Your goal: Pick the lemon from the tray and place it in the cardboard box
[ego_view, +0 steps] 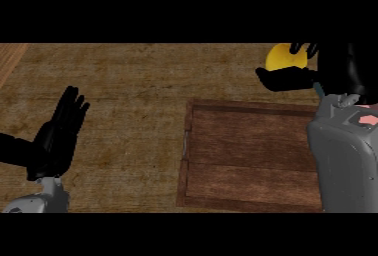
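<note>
1. Up near the worktop's far right corner, the right hand [289, 79] curls round the lemon [280, 57], just beyond the wooden tray's [251, 155] far edge.
2. Left hand [59, 131] rests near the worktop's left edge, fingers straight and together.

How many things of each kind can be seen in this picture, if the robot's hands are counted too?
Yellow round lemon: 1
Dark brown rectangular wooden tray: 1
Black hands: 2, left hand and right hand
Pink cardboard box, partly hidden: 1
Total: 5
</note>
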